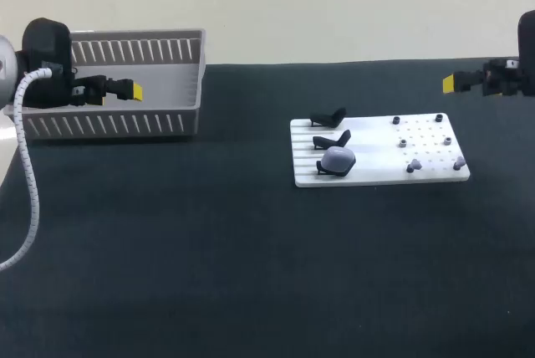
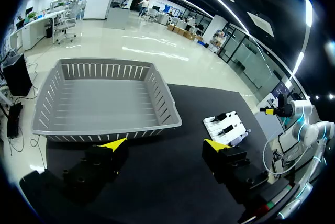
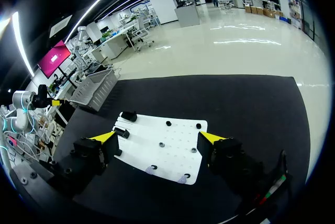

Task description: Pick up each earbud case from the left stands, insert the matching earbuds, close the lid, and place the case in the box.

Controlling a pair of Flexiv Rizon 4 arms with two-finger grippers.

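Grey box (image 1: 109, 124) and spread left gripper (image 1: 129, 90) stood upper left; right gripper (image 1: 451, 83), also spread, hung upper right; lilac case (image 1: 339, 159) sat on white board (image 1: 376, 170).

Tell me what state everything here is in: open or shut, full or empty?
Grey slatted plastic box: empty.
Lavender rounded earbud case: sitting on its black stand; lid unclear.
Two small earbuds: resting on the white perforated board, none inserted.
Left gripper: open, empty.
Right gripper: open, empty.

We can read no words, numbers, labels or signs: none on the white board (image 1: 376, 172), the grey box (image 1: 109, 125) or the dark table (image 1: 251, 274).
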